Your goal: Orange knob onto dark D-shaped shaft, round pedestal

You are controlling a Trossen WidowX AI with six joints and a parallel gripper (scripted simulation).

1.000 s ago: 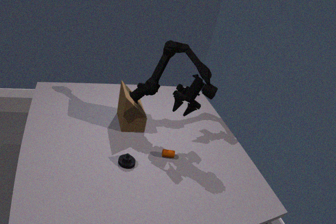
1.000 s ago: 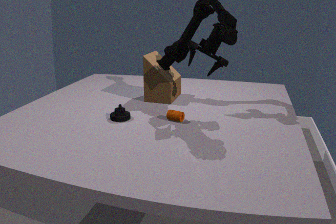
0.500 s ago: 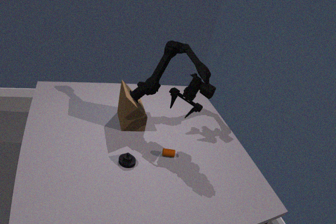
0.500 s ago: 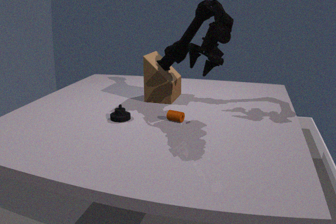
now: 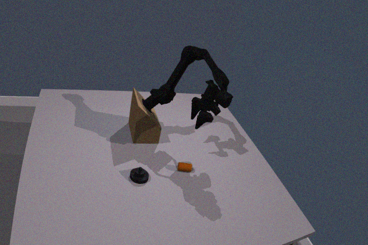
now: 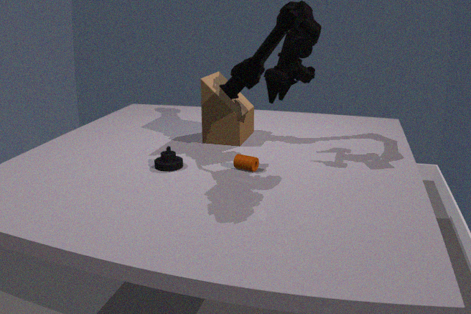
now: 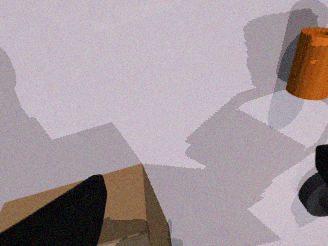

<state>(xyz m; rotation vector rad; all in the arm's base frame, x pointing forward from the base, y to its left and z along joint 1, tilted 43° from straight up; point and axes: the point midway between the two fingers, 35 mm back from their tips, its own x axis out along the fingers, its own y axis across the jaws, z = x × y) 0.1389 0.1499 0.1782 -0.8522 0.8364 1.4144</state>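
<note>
The orange knob lies on its side on the table. One end with a dark hole faces right in the exterior view. The dark round pedestal stands upright to the left of the knob in the top and exterior views, with its short shaft pointing up. Part of the pedestal shows at the wrist view's right edge, partly behind a finger. The shaft's flat side cannot be made out. My gripper is open and empty, tilted, high above the table and away from both.
A wooden block with a sloped top stands under the arm's base, behind the pedestal and knob in the top and exterior views. It also fills the wrist view's lower left. Arm shadows fall across the white table.
</note>
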